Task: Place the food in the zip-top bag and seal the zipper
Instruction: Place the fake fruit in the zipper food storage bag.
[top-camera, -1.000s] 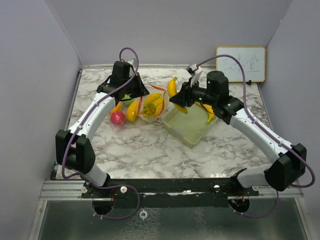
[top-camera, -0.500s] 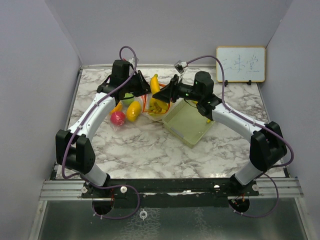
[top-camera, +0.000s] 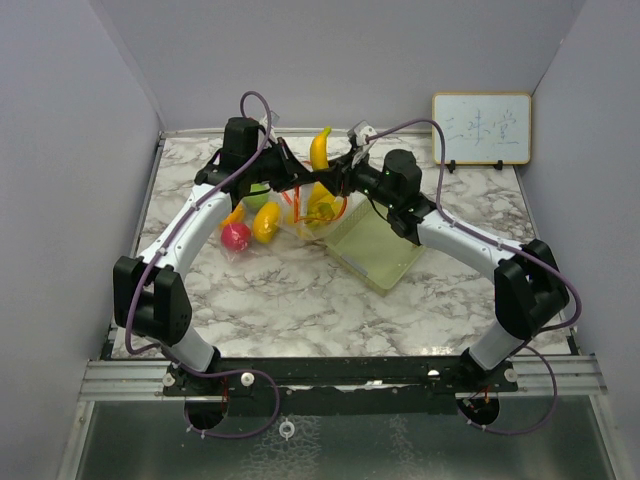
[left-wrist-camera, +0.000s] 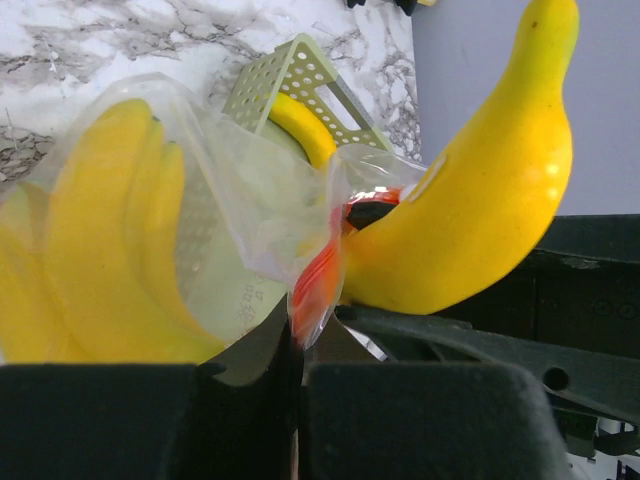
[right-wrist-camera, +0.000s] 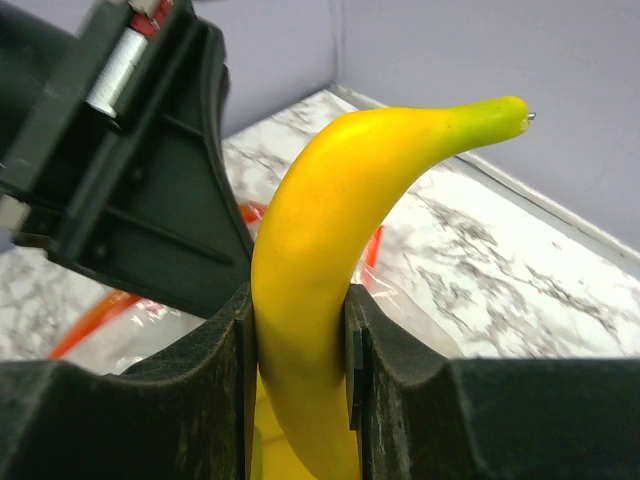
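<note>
From above, we saw the left claw (top-camera: 291, 187) pinched tight on the rim of the zip-top bag (top-camera: 312, 222). The bag lay on the marble worktop (top-camera: 300, 290), far back in the middle. The right claw (top-camera: 328, 183) was closed on a banana (top-camera: 320, 148). That banana stood up, tip high, right over the bag's mouth. The two claws were just beside each other. More bananas (top-camera: 318, 208) sat in the bag. Left of the bag lay a yellow fruit (top-camera: 265, 222) and a red-pink ball fruit (top-camera: 236, 236). A green apple (top-camera: 258, 198) was partly hidden under the left arm. The pale green mesh tray (top-camera: 375, 250) sat just right of the bag, and a whiteboard (top-camera: 482, 128) leaned on the back wall.

From the left wrist, the left claw (left-wrist-camera: 298, 365) was almost shut. The bag's orange-red zipper strip (left-wrist-camera: 318, 285) ran down between its fingers. The held banana (left-wrist-camera: 470, 200) had its low end right at the bag's rim. We could not tell if it was inside. The packed bananas (left-wrist-camera: 100, 250) showed through the clear plastic, with the tray (left-wrist-camera: 300, 75) behind.

From the right wrist, the right claw (right-wrist-camera: 300, 340) squeezed the banana (right-wrist-camera: 340, 230) on both sides. The black left claw (right-wrist-camera: 130, 170) was close on the left, with the bag (right-wrist-camera: 130, 325) below it.
</note>
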